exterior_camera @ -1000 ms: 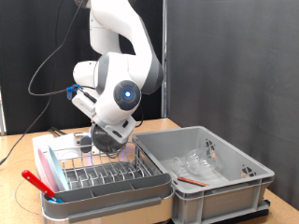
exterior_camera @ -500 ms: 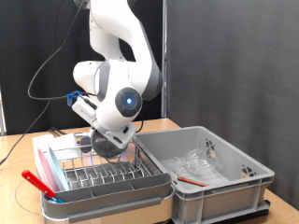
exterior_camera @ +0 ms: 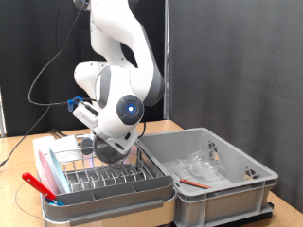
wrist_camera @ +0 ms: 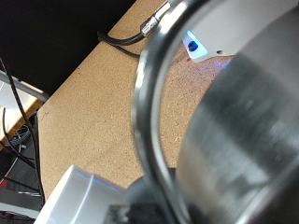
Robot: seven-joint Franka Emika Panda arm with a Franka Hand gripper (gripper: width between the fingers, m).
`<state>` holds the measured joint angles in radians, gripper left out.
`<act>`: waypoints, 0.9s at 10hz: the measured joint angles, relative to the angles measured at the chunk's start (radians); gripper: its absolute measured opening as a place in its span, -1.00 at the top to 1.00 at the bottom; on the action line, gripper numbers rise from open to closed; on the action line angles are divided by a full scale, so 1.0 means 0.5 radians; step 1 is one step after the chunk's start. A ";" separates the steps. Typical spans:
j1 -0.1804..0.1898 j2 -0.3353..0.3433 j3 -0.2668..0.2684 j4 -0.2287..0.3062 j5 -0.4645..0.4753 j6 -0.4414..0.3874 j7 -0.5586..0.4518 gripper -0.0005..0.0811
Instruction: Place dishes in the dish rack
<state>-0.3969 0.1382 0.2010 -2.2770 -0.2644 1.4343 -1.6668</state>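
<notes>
Slightly lower than half a second ago, the arm (exterior_camera: 115,66) has eased its hand down over the back of the dish rack (exterior_camera: 102,173), and the steel bowl (exterior_camera: 102,149) with it.

Nearest the exterior camera, at about seven o'clock, one red-handled tool (exterior_camera: 40,183) sticks out of the single grey utensil holder (exterior_camera: 49,184) along the front of the white tray (exterior_camera: 114,199). The one wire rack sits in that tray, its slots running from nine o'clock to three o'clock; two plates, one pink and one light blue, stand upright at its left end.

At four o'clock stands one large grey crate (exterior_camera: 206,170), its long side running front to back. Inside lie a few clear glass pieces (exterior_camera: 201,163), perhaps three, though glare makes the count unsure, with one thin red-tipped stick (exterior_camera: 192,182) beside them.

Further back, near the picture's centre, the bowl hangs below the hand, tipped on edge so its rim faces roughly seven o'clock, just above the rack's rear wires. The gripper (exterior_camera: 106,144) is hidden behind the wrist there.

From the wrist camera, the bowl (wrist_camera: 224,121) fills most of the view, its curved rim sweeping across a brown board table (wrist_camera: 93,103). The grip on it lies outside the picture, so I cannot tell how wide the jaws are. One black cable (wrist_camera: 126,37) crosses the table's far edge.
</notes>
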 joint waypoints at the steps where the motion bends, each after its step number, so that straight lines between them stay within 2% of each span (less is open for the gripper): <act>1: 0.000 0.001 0.001 0.002 0.001 0.001 -0.006 0.91; 2: 0.001 0.001 0.002 0.004 0.001 0.003 -0.011 0.74; 3: 0.001 0.001 0.005 0.006 0.001 0.004 -0.015 0.74; 4: 0.001 0.001 0.009 0.010 0.001 0.005 -0.018 0.22; 6: 0.001 0.001 0.016 0.020 0.001 0.005 -0.032 -0.49; 7: 0.001 0.001 0.017 0.028 0.002 0.005 -0.037 -0.49; 8: 0.001 0.000 0.017 0.035 0.002 0.005 -0.040 -0.81; 9: 0.001 0.000 0.017 0.041 0.002 0.005 -0.041 -0.81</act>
<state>-0.3965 0.1381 0.2093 -2.2565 -0.2631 1.4367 -1.6873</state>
